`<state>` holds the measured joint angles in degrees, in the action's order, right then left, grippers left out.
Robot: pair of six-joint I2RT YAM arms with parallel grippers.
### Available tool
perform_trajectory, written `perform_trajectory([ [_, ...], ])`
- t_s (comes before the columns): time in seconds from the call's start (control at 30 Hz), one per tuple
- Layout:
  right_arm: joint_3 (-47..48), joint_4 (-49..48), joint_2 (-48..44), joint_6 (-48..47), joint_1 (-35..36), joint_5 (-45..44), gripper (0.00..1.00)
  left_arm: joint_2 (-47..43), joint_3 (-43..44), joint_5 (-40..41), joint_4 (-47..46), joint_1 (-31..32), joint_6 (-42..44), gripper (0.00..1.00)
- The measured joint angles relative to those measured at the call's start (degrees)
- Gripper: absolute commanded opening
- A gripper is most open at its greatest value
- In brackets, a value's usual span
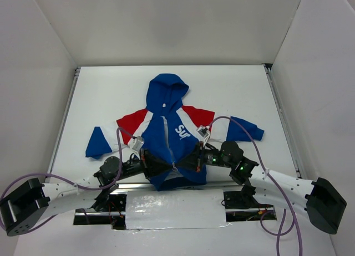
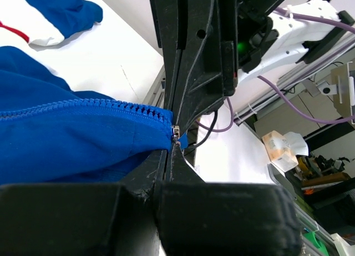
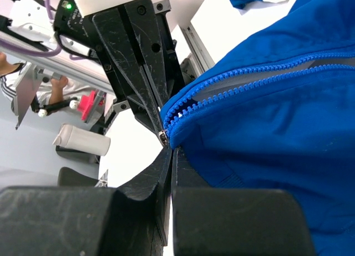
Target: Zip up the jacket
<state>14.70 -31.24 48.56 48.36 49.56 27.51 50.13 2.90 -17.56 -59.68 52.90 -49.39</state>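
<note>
Jacket (image 1: 166, 109) in royal blue, red and white lies spread out, its lower front lifted, at the middle of the white tabletop (image 1: 111, 95), its hood (image 1: 165, 90) pointing to 12 o'clock and its hem (image 1: 177, 181) to 6 o'clock, nearest the two arm bases. One sleeve (image 1: 100, 142) reaches out toward 9 o'clock, the other (image 1: 244, 128) toward 3 o'clock, and white chest lettering (image 1: 181, 131) sits just on the 3 o'clock side of the zipper (image 1: 168, 139).

The left tool (image 1: 165, 167) comes in from 8 o'clock and the right tool (image 1: 186, 164) from 4 o'clock. They meet tip to tip at the lower end of the zipper, just above the hem.

In the left wrist view, the left tool's fingers (image 2: 145, 173) are pressed together, pinching the blue cloth where the zipper teeth (image 2: 83, 107) end. A small metal piece (image 2: 176, 132) shows at that point, with the right tool's black fingers directly opposite.

In the right wrist view, the right tool's fingers (image 3: 147, 181) are likewise pressed together, pinching the same corner of cloth. From there the two rows of teeth (image 3: 260, 73) run apart toward 2 o'clock with a gray gap between them, so the zipper is open at this end.

Purple cables (image 1: 119, 137) loop from both arms over the jacket's sleeves.
</note>
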Motion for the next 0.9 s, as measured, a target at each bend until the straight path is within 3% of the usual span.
perform_trajectory([
  [0.7, 6.6, 13.2, 3.0, 2.4, -1.6, -2.8, 0.0, 5.4, 0.0, 7.0, -2.6, 2.5, 2.7, 0.0],
  [0.8, 7.2, 12.9, 4.6, 1.1, -2.3, -1.2, 0.08, 4.7, 0.0, 8.0, -1.6, 2.5, 2.7, 0.0],
  [0.9, 7.2, 10.9, 6.1, 0.4, -2.6, 0.4, 0.3, 2.8, 0.0, 8.3, 2.0, 3.3, 2.6, 0.0],
])
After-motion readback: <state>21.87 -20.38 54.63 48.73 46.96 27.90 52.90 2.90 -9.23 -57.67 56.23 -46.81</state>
